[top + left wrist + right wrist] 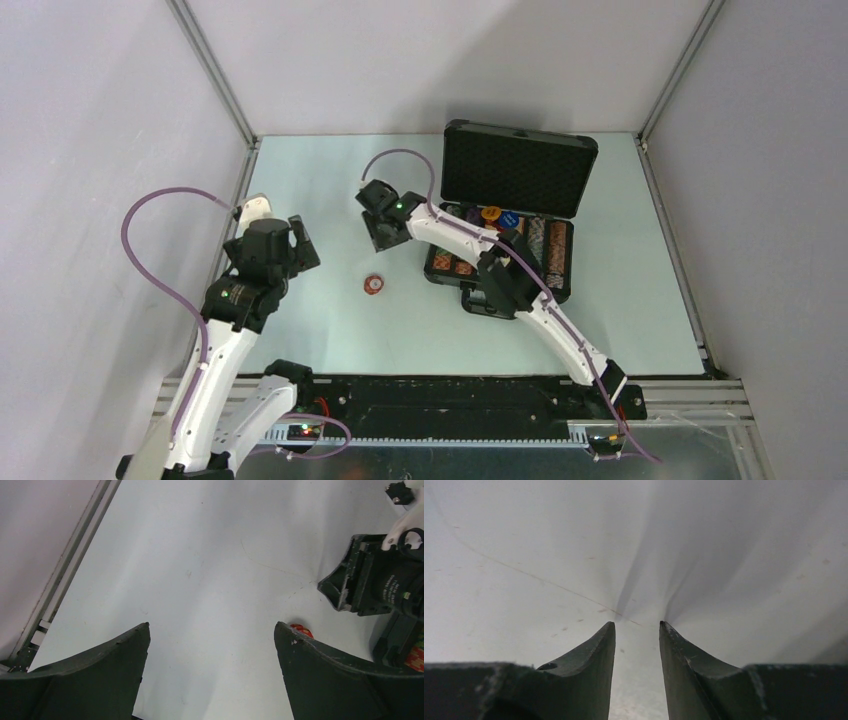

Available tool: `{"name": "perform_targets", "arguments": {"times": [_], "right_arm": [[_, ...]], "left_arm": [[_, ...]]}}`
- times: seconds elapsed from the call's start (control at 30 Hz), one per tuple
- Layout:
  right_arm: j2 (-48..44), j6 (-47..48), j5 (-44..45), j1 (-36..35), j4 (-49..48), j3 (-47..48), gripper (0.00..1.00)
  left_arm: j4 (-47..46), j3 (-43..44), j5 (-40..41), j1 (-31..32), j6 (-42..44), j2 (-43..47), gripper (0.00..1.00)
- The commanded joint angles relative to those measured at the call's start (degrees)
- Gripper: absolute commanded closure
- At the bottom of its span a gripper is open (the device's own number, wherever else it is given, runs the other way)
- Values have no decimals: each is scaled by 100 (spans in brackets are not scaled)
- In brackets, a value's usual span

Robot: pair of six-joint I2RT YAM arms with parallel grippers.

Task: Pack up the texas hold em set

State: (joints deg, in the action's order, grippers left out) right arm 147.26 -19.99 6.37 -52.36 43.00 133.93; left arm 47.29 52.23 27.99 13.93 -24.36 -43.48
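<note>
The black case [578, 270] lies open at the right rear, its foam-lined lid [518, 168] upright. Multicoloured chip rows [547, 250] fill its tray. One small red-white chip [373, 285] lies on the table left of the case; in the left wrist view it [301, 628] peeks out behind my right-hand finger. My left gripper [303, 246] [211, 625] is wide open and empty, left of the chip. My right gripper [385, 238] [637, 623] points down just behind the chip, jaws slightly apart and empty. The card box and the triangular marker are not visible.
White enclosure walls with metal frame rails [214, 75] bound the pale table [330, 330]. My right arm [470, 245] crosses over the case's tray from left rear to right front. An orange chip and a blue chip [509, 219] lie at the tray's rear.
</note>
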Motion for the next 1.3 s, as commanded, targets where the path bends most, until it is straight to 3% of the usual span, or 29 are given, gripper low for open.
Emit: {"name": "perform_targets", "arguments": {"times": [0.0,0.3,0.6,1.27], "right_arm": [[-393,108,128,105,269,-400,61],[-687,276,348,-148,884,-979,77],[-1190,23,243,-375,689,-1894,80],[-955,-574,-41,-646,478,-1572,87]], "left_arm": [[-121,-19,-57,-65,63,13,2],[-122,-25,-56,-75,76,15,2],[-120,-18,-67,-80,72,5,2],[-121,-22,-100,-79,72,11,2]]}}
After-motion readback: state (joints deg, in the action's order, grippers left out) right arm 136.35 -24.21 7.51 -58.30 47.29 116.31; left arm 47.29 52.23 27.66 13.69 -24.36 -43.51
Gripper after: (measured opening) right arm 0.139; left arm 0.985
